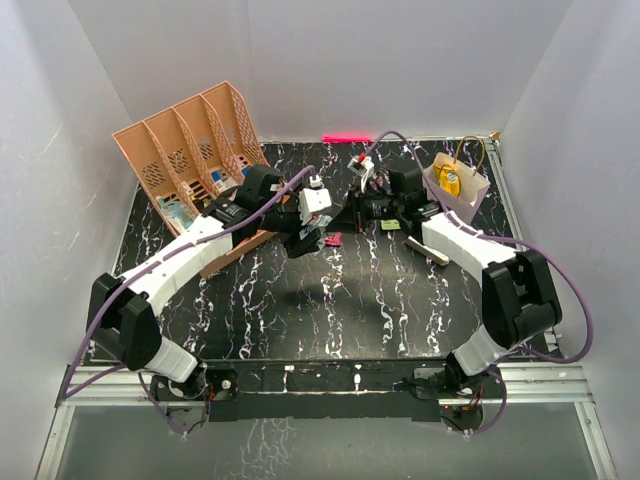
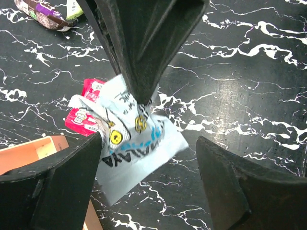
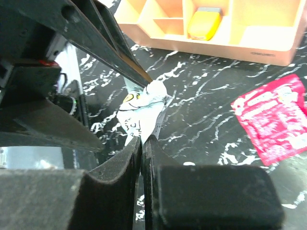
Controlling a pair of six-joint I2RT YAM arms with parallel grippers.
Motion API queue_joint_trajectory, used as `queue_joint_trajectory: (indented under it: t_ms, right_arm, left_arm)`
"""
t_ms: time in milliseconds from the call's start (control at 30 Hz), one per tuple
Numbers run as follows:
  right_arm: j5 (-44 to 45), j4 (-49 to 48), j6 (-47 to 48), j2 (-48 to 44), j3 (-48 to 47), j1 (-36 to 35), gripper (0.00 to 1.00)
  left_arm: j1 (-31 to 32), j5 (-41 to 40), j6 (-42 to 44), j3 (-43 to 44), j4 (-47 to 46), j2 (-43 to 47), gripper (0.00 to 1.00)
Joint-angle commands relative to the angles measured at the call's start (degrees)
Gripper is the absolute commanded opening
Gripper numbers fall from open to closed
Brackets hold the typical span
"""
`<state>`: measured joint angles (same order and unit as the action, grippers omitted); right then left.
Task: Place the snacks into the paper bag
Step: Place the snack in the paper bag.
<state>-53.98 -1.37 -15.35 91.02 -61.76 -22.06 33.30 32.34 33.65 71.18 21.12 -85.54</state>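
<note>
A pale blue-and-white snack packet (image 2: pixel 132 143) (image 3: pixel 141 112) hangs just above the table's middle. My right gripper (image 3: pixel 143 141) (image 1: pixel 345 215) is shut on its crumpled top edge. My left gripper (image 2: pixel 148 177) (image 1: pixel 308 238) is open, and its left finger touches the packet's side. A pink snack packet (image 2: pixel 86 117) (image 3: pixel 273 120) (image 1: pixel 333 239) lies flat on the black marble table beside them. A brown-and-purple snack (image 2: pixel 45 14) lies further off. The paper bag (image 1: pixel 473 195) stands at the back right with something yellow inside.
The peach slotted organiser (image 1: pixel 190 160) (image 3: pixel 216 24) stands at the back left, close to my left arm, and its corner (image 2: pixel 38 148) is by my left finger. A whitish box (image 1: pixel 428 250) lies beside my right arm. White walls enclose the table.
</note>
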Motion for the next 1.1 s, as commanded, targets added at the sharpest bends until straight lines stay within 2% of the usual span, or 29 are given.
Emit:
queue_joint_trajectory:
  t_ms: [0,233,467,667,867,1067]
  right_arm:
    - [4.4,5.0,12.0,-6.5,-3.6,1.9,0.08]
    - [15.5,18.0,28.0,-14.7,-3.9,2.7,0.08]
    - [31.6,28.0,35.1,-23.7,-7.3,5.8,0.08]
    - [40.3,32.8,37.0,-28.4,-14.9,11.6,0.08]
    - [53.3,35.7,40.0,-27.9,-24.1,14.9,0.08]
    - [63.7,34.4,45.1,-26.9,-23.9,15.8,0.08]
  left_arm:
    - [0.1,-0.9,-0.3,-0.1,2.7,4.2,0.82]
    - [-1.1,-6.6,-1.7,-0.4,3.3,6.8,0.93]
    - [-2.8,-13.6,-1.9,-2.0,2.4,8.8,0.98]
    - [-3.7,-16.7,-1.2,-2.5,1.5,8.9,0.98]
    - [-3.6,-17.5,-0.7,-2.8,1.1,8.6,0.98]
    - [-3.6,-17.6,-0.5,-3.1,1.0,8.5,0.98]
